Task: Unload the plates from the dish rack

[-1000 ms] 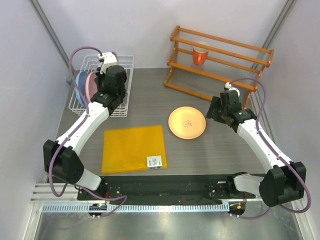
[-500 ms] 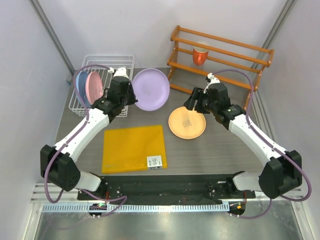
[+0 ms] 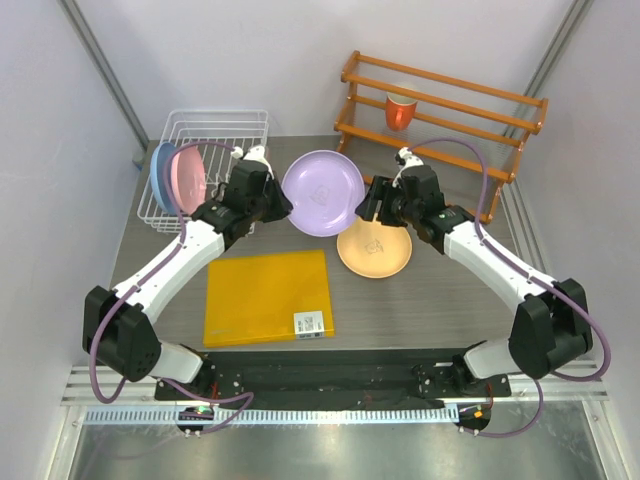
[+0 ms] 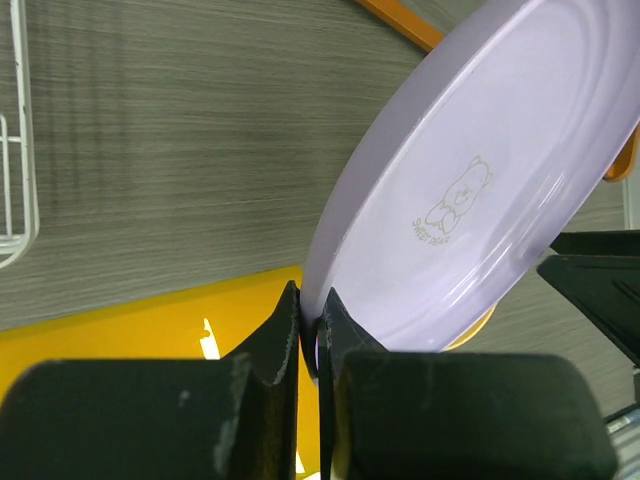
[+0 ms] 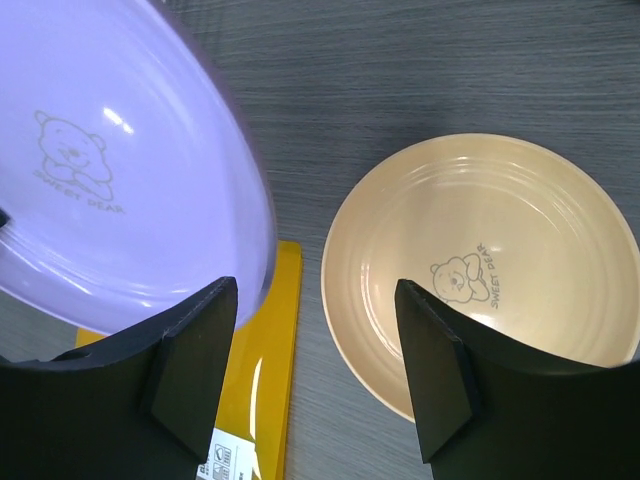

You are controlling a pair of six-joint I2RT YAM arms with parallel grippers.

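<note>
My left gripper (image 3: 284, 206) is shut on the lower rim of the lilac purple plate (image 3: 322, 192), which hangs tilted above the table between the two arms. In the left wrist view the fingertips (image 4: 310, 310) pinch that plate (image 4: 480, 180) by its edge. My right gripper (image 3: 373, 206) is open, close to the plate's right rim. From the right wrist the lilac plate (image 5: 110, 180) fills the upper left, its rim just reaching the gap of that gripper (image 5: 315, 290). The orange-yellow plate (image 3: 375, 250) (image 5: 480, 280) lies flat on the table. A pink plate (image 3: 189, 172) and a light blue plate (image 3: 158, 172) stand in the white dish rack (image 3: 218, 116).
A square yellow mat (image 3: 267, 297) lies on the table in front of the left arm. An orange wooden shelf (image 3: 440, 112) with a red cup (image 3: 401, 112) stands at the back right. Grey walls close in both sides.
The left arm has lifted the lilac plate out of the rack and carried it right, over the table's middle. The right arm has swung left to meet it, jaws still open.
</note>
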